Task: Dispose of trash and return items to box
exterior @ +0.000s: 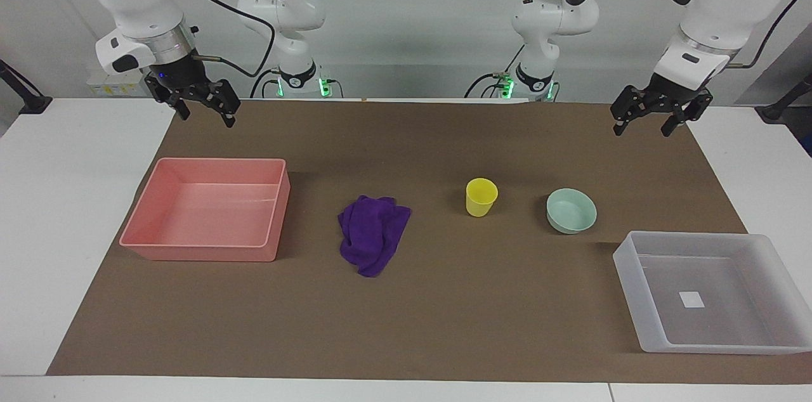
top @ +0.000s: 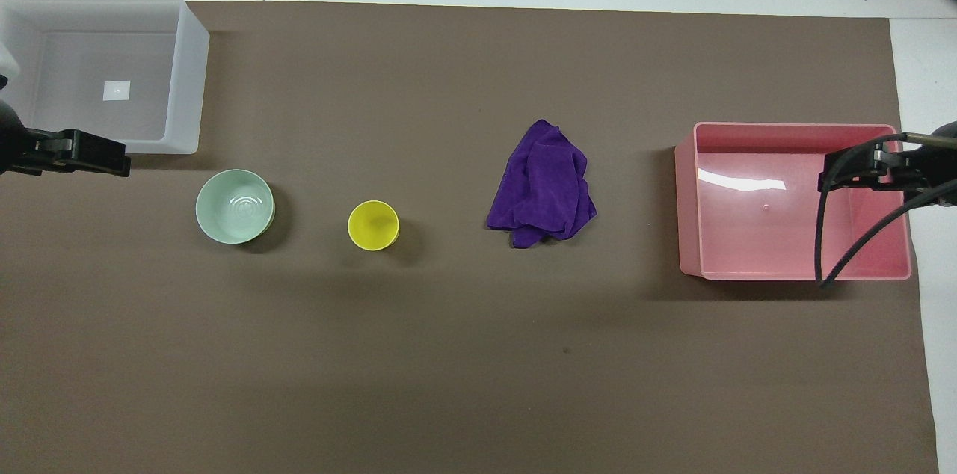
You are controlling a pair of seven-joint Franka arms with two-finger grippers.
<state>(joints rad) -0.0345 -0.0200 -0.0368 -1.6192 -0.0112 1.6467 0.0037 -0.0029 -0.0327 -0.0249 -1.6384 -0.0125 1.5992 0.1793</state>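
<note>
Rag (exterior: pixel 373 234), purple and crumpled, lies mid-tabletop with yellow cup (exterior: pixel 481 196) and mint bowl (exterior: pixel 571 210) at its 3 o'clock in my facing view, grey box (exterior: pixel 710 291) at 4, pink tray (exterior: pixel 209 208) at 9. I see left end effector (exterior: pixel 656 115) and right end effector (exterior: pixel 204 109) hovering spread and empty.

Purple rag (exterior: pixel 373 234), yellow cup (exterior: pixel 481 196), pink tray (exterior: pixel 209 208)
</note>
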